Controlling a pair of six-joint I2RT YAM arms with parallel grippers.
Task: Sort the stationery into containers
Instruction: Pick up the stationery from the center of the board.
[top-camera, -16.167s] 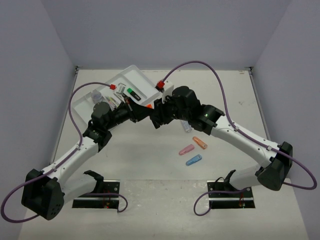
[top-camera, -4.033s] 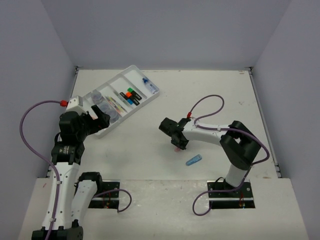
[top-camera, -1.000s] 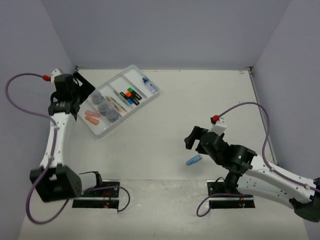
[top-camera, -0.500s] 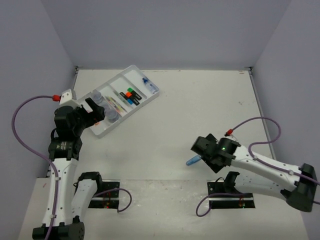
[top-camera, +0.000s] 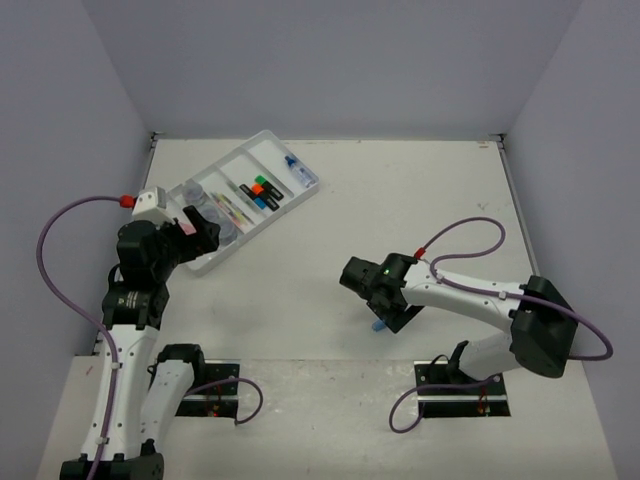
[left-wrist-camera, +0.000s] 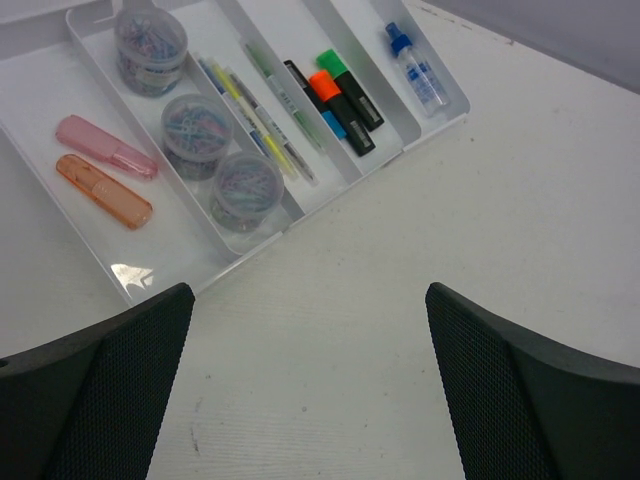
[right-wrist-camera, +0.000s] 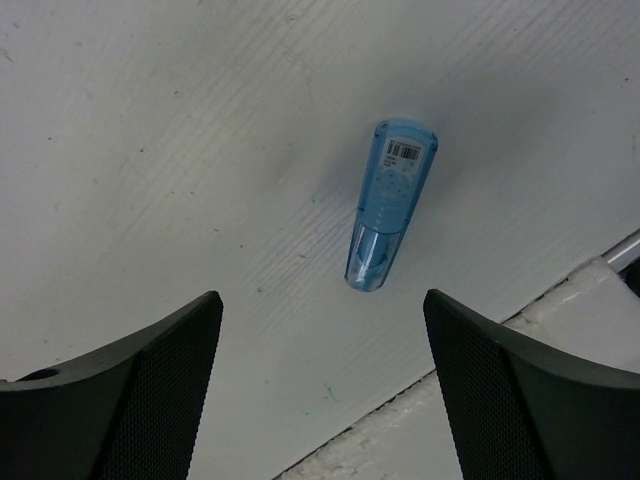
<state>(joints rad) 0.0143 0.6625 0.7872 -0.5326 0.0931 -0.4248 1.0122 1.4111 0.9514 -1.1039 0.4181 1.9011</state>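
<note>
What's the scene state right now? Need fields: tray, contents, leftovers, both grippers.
tray: white tray, far-left part of the table
end compartment: pink piece and orange piece, side by side
other contents: three jars, pens, highlighters, blue-capped bottle
outside tray: blue piece, lying flat near the table's front edge
left gripper: open, empty, beside the tray's near edge
right gripper: open, above the blue piece, not gripping it
</note>
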